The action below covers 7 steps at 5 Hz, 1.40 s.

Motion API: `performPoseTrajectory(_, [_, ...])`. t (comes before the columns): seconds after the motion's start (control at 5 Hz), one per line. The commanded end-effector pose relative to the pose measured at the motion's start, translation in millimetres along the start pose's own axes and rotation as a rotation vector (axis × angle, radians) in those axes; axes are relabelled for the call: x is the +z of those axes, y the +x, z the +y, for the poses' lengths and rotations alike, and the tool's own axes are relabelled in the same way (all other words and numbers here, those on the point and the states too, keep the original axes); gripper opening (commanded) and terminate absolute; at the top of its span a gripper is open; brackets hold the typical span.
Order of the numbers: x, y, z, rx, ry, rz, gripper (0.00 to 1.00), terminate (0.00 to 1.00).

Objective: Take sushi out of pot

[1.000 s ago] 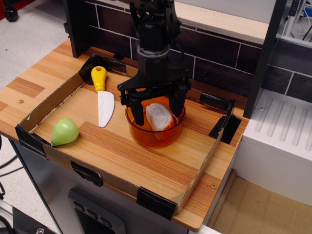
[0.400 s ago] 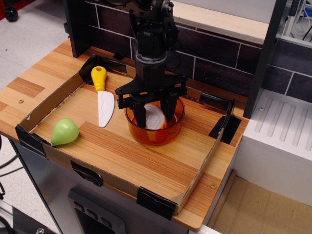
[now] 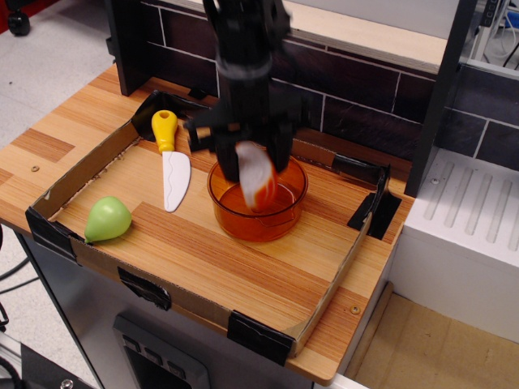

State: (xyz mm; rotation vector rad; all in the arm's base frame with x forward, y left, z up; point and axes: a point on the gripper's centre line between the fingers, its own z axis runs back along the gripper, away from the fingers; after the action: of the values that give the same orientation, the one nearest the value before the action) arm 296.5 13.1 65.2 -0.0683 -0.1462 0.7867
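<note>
Step in hand: lifting out. Jaws (image 3: 253,166) closed on the sushi (image 3: 254,172), held partly above the rim of the pot (image 3: 258,220), lower end apparently inside its walls; frame blurred here. Pot near the counter's (image 3: 243,267) back edge, right of centre. Next move, by judgement: raise clear of the rim, then carry sideways to bare wood, avoiding the knife (image 3: 172,166) and pear (image 3: 107,219) toward the left. No brands, labels or writing legible.
</note>
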Motion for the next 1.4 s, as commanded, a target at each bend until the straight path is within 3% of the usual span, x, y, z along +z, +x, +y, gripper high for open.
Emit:
performPoseTrajectory(0.0, [58.6,-35.5,18.2,-0.041,-0.132,-0.005,0.0,0.0])
performPoseTrajectory(0.2, [47.5,-52.6,41.7,0.056,-0.056,0.047,0.0,0.0])
performPoseTrajectory(0.4, [30.0,-58.8,56.4,0.176,-0.021,0.07,0.0,0.0])
performPoseTrajectory(0.6, [12.1,-51.3,61.7,0.273,0.03,0.073,0.0,0.0])
performPoseTrajectory(1.2, [-28.1,-36.3,71.8,0.294,0.093,0.057,0.0,0.0])
